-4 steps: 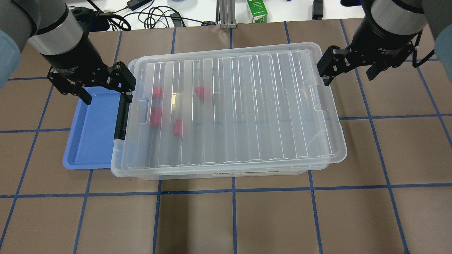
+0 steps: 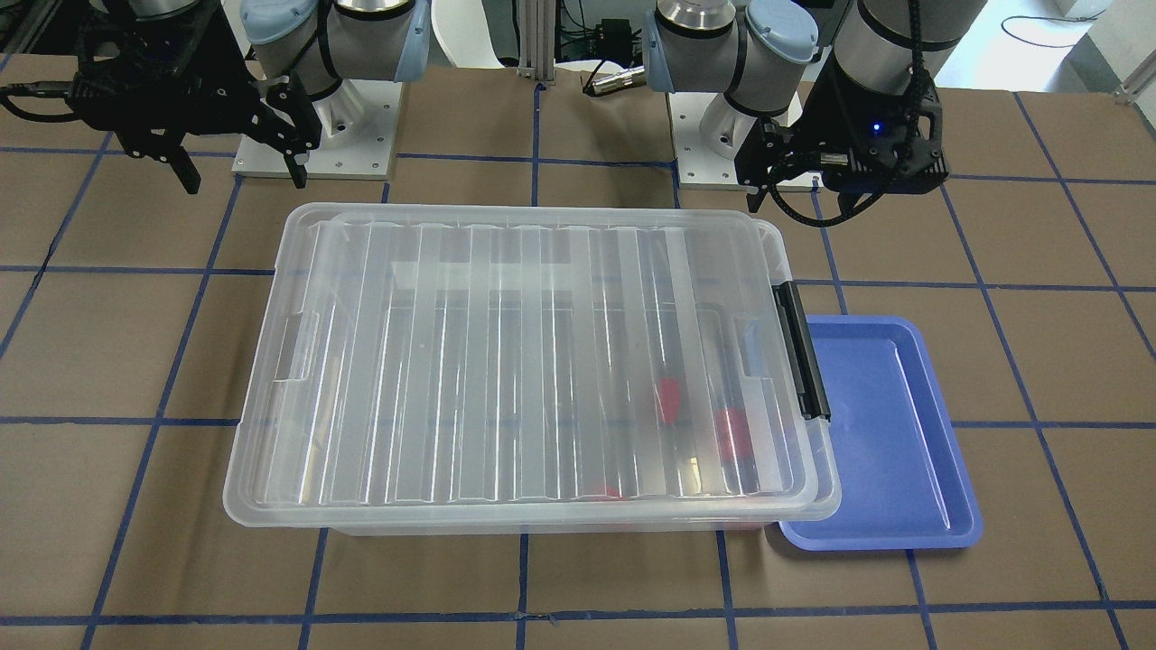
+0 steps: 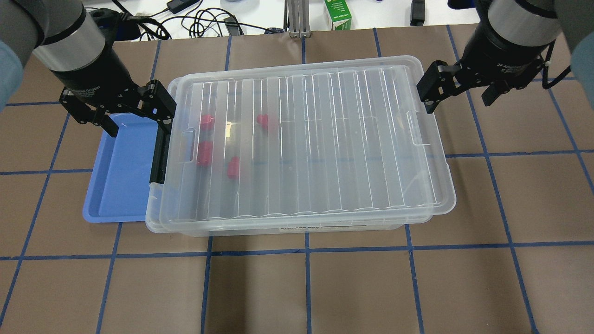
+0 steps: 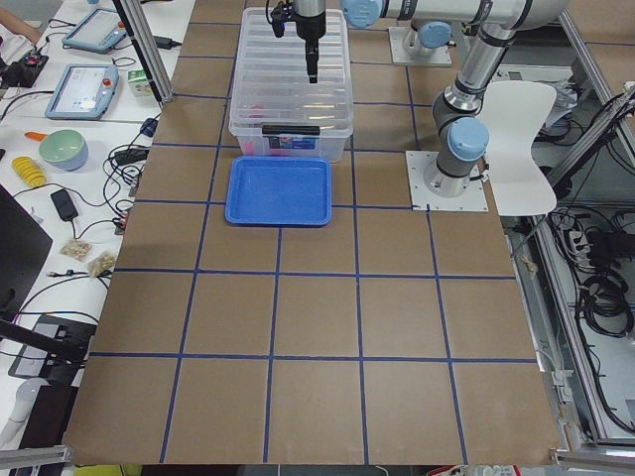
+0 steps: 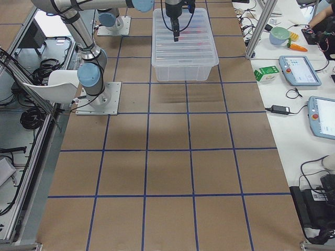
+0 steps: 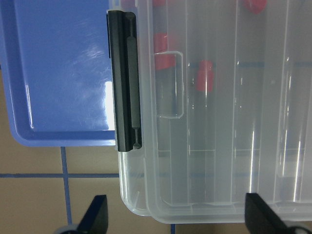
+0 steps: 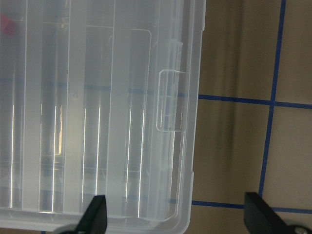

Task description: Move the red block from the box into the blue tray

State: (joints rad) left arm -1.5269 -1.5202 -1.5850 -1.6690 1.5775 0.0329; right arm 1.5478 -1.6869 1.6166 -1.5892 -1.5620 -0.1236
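The clear box (image 3: 301, 144) lies mid-table with its ribbed lid on and its black latch (image 3: 160, 153) at its left end. Several red pieces (image 3: 204, 153) show blurred through the lid near that end. I cannot tell which one is the small red block. The blue tray (image 3: 120, 171) lies empty against the latch end. My left gripper (image 3: 137, 118) is open and hovers above the tray's far end and the latch. The left wrist view shows the latch (image 6: 124, 83) and the tray (image 6: 58, 73). My right gripper (image 3: 459, 95) is open and empty above the box's right end (image 7: 146, 97).
A green carton (image 3: 338, 14) and cables (image 3: 204, 21) lie beyond the table's far edge. The brown table (image 3: 306, 287) has a blue tape grid. A side bench holds tablets and a bowl (image 4: 63, 149). The robot bases (image 2: 316, 135) stand on the table's robot side.
My left gripper has barely moved. The right gripper has barely moved. The box, lid and tray are unchanged.
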